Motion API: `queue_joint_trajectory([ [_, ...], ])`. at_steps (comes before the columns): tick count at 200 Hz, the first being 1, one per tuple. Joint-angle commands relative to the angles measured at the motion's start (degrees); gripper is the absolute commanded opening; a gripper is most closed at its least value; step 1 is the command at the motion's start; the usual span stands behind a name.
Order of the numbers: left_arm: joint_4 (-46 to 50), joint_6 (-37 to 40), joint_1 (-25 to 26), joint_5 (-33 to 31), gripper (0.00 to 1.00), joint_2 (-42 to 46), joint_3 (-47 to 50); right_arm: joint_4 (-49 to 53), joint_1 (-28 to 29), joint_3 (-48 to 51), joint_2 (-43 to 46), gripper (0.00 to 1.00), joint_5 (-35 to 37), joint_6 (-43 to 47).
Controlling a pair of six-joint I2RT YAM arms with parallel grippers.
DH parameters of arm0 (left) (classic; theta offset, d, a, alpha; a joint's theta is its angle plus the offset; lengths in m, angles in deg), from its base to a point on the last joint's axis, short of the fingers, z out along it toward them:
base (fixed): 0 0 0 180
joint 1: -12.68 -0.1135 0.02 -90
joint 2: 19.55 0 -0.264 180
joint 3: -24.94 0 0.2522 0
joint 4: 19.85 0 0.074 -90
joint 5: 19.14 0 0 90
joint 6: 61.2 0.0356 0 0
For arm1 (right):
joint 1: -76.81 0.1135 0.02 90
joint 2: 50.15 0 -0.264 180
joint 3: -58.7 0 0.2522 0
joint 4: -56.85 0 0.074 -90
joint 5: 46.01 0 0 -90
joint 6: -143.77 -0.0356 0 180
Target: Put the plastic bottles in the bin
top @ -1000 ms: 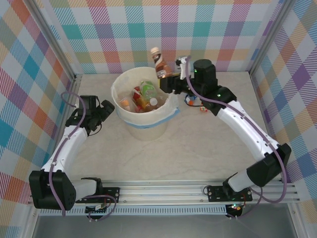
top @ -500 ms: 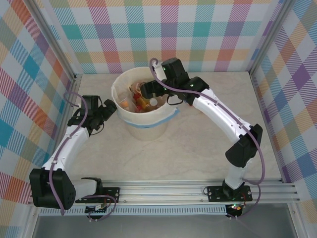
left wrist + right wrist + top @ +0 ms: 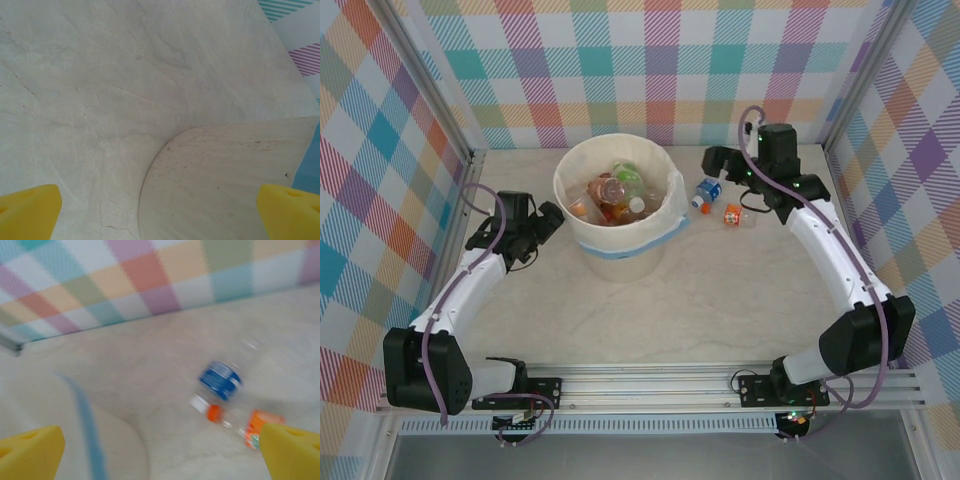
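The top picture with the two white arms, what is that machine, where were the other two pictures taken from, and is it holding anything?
It is two robot arms bolted to the near edge of a table, seen from above. The other two pictures come from cameras on the wrists; the yellow corners are each arm's own fingers. The left fingers sit beside the bin; the right fingers face a blue-labelled bottle and an orange-labelled bottle lying on the table. More bottles are already in the bin. Both pairs of fingers are open and hold nothing.
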Motion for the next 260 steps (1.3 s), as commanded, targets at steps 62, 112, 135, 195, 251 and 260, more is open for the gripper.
queue_joint_trajectory([
  [62,-1.4,-0.9,2.7,1.3,1.00,-2.2,-1.1,6.7,-8.7,1.5,-14.1,1.00,-11.3,33.5],
  [112,-1.5,-1.5,3.5,1.4,1.00,-2.7,-0.7,8.5,-9.2,-4.5,-24.0,1.00,-9.7,50.3],
  [135,-1.1,-1.5,3.5,1.1,1.00,-2.8,-0.6,12.9,-9.2,-10.6,-29.8,1.00,-7.5,53.7],
  [195,-0.5,-1.2,3.5,-0.4,1.00,-1.5,0.4,23.5,-9.0,-19.1,-40.4,0.99,-8.6,59.1],
  [251,-1.5,-1.2,3.5,0.4,1.00,-2.8,0.2,16.6,-8.1,-13.3,-41.6,0.95,-4.2,58.1],
  [260,-1.8,-1.3,3.5,0.7,1.00,-3.0,0.1,15.7,-7.9,-12.2,-41.6,0.93,-3.3,57.8],
])
